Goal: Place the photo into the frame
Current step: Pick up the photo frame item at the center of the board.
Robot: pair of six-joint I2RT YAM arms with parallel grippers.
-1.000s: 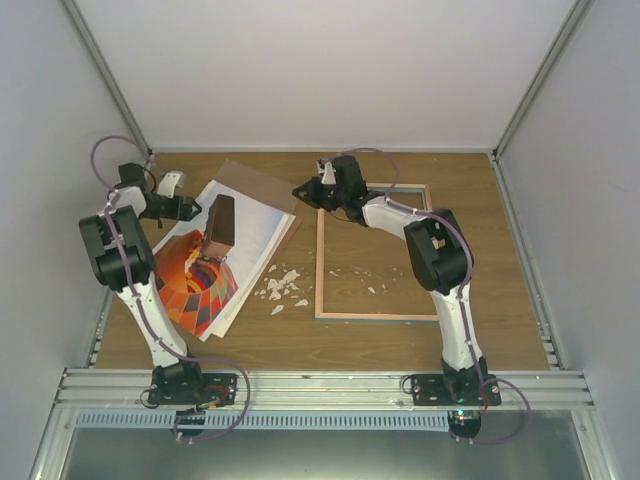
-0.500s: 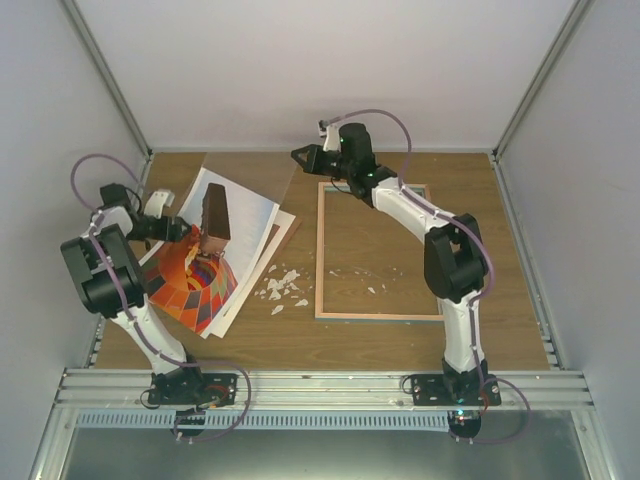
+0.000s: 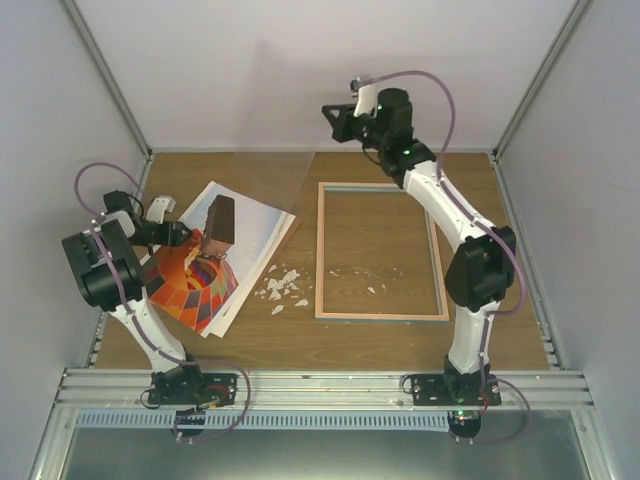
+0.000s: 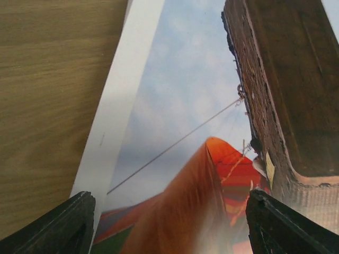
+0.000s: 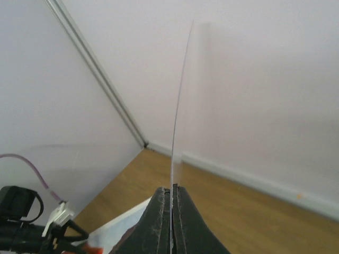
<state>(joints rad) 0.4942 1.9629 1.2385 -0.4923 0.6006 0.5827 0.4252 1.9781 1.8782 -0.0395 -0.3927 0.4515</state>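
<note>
Two flat things share the table (image 3: 380, 340): the photo (image 3: 190, 285) lies at its left, on top of a fanned stack of white sheets (image 3: 262, 222), and the frame (image 3: 320, 260) lies well apart to the right, the table's wood showing through its opening. The print shows an orange-red striped balloon with a dark brown basket on pale, cloudy sky. The frame's rails read teal along the far and right sides and light wood along the left and near ones. Small white scraps (image 3: 281, 285) are scattered between the two. The left gripper (image 4: 169, 225) sits low over the print with its fingers wide apart and nothing between them (only their dark tips show, and the balloon blurs up close). The left arm hides the print's left edge from above. The right gripper (image 5: 170, 203), raised near the back wall, has its fingers pinched together on a thin clear sheet (image 5: 178, 106), seen edge-on at the wrist and so faint from above that its outline is hard to trace.
</note>
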